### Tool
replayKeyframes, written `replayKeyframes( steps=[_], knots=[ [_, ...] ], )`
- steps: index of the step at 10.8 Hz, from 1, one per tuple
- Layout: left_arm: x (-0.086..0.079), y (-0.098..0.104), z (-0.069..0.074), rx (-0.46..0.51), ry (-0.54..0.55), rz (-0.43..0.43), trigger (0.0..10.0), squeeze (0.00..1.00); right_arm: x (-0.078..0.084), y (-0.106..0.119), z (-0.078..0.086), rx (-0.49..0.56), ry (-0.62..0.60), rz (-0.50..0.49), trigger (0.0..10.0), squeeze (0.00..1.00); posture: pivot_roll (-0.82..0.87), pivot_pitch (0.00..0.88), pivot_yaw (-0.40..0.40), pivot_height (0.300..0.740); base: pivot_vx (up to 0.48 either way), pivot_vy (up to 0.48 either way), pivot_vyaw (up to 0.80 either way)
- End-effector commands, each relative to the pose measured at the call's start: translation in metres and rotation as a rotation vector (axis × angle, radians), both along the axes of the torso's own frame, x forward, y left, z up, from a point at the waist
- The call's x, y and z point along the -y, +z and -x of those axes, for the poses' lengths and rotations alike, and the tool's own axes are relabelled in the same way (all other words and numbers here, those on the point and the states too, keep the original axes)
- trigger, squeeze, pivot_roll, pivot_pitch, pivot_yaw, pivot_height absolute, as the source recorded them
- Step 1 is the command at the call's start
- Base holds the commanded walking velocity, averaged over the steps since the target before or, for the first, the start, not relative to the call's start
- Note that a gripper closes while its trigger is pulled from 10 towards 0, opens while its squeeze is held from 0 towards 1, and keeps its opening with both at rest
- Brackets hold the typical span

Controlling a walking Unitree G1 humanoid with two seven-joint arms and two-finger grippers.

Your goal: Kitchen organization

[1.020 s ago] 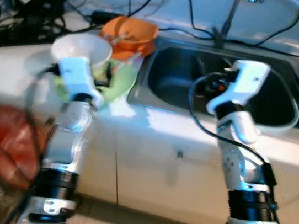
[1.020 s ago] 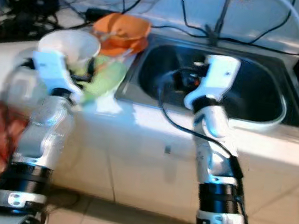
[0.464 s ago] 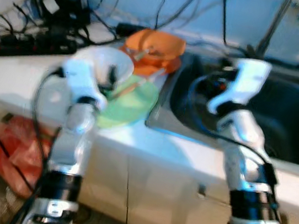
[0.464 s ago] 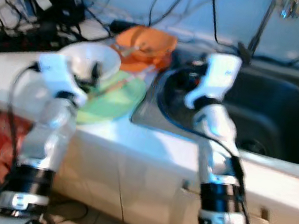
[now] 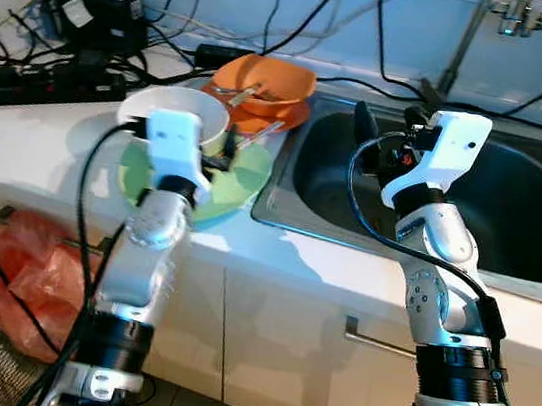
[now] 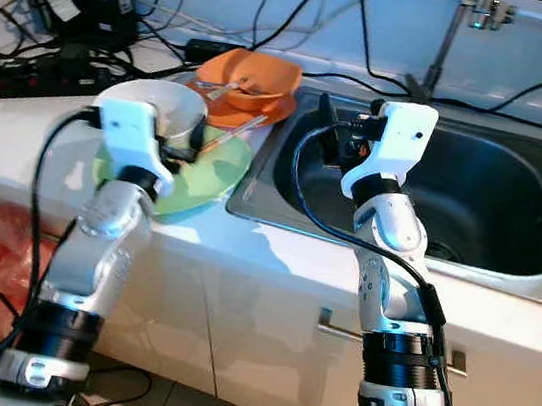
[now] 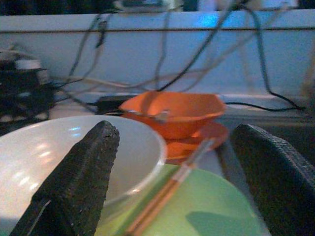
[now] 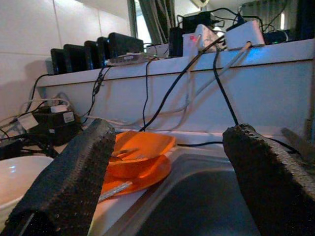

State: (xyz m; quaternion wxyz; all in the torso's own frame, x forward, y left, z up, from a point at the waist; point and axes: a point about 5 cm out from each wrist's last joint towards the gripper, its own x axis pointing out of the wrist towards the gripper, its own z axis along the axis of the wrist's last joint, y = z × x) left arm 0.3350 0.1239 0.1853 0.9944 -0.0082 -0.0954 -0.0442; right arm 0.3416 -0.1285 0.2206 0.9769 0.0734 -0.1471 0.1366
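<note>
From the head cameras: the robot stands at a kitchen counter (image 5: 19,127), left arm raised over unsorted dishes, right arm over the sink. A white bowl (image 5: 168,108) sits on a green plate (image 5: 238,183), chopsticks (image 5: 255,138) lie across to an orange bowl (image 5: 265,78) stacked on an orange plate (image 5: 275,115), all just beside the sink (image 5: 512,212). Nothing appears put away yet; the sorting seems barely begun.

Left wrist view: the left gripper (image 7: 172,177) hangs wide open just in front of the white bowl (image 7: 64,147), holding nothing, chopsticks (image 7: 170,189) and green plate (image 7: 211,211) between its fingers.

Right wrist view: the right gripper (image 8: 167,172) is likewise spread wide and empty above the sink's near edge, facing the orange bowl (image 8: 140,147). A tangle of cables (image 5: 75,14) crowds the counter's back.
</note>
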Motion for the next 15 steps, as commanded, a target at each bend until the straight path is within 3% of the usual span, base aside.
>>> replayKeyframes(
  steps=[1,2,3,4,8,10,15],
  knots=[
    [0.003,0.006,0.004,0.046,-0.036,-0.046,10.0,0.00,0.001,0.003,-0.001,0.008,-0.001,-0.001,10.0,0.00,0.04,0.018,0.042,0.740,0.000,0.000,0.00],
    [0.013,0.006,0.008,0.061,-0.114,-0.092,10.0,0.00,0.001,0.003,-0.002,0.007,-0.001,0.000,10.0,0.00,0.04,0.017,0.041,0.740,0.000,0.000,0.00],
    [0.016,-0.005,0.008,-0.026,-0.155,-0.078,10.0,0.00,0.000,0.004,-0.002,0.007,0.001,0.002,10.0,0.00,0.04,0.017,0.042,0.740,0.000,0.000,0.00],
    [0.014,-0.013,0.005,-0.097,-0.170,-0.070,10.0,0.00,0.000,0.004,-0.002,0.006,0.001,0.003,10.0,0.00,0.04,0.017,0.042,0.740,0.000,0.000,0.00],
    [-0.008,-0.012,-0.012,-0.178,-0.129,-0.073,10.0,0.00,0.001,0.004,-0.003,0.003,0.003,0.012,10.0,0.00,0.04,0.018,0.041,0.740,0.000,0.000,0.00],
    [-0.016,-0.011,-0.020,-0.213,-0.106,-0.084,10.0,0.00,-0.007,0.001,0.001,-0.046,0.126,0.052,10.0,0.00,0.04,0.022,0.043,0.740,0.000,0.000,0.00],
    [-0.018,-0.010,-0.025,-0.260,-0.117,-0.078,10.0,0.00,-0.010,-0.022,0.029,-0.220,0.430,0.257,10.0,0.00,0.03,0.033,0.050,0.740,0.000,0.000,0.00]
  ],
)
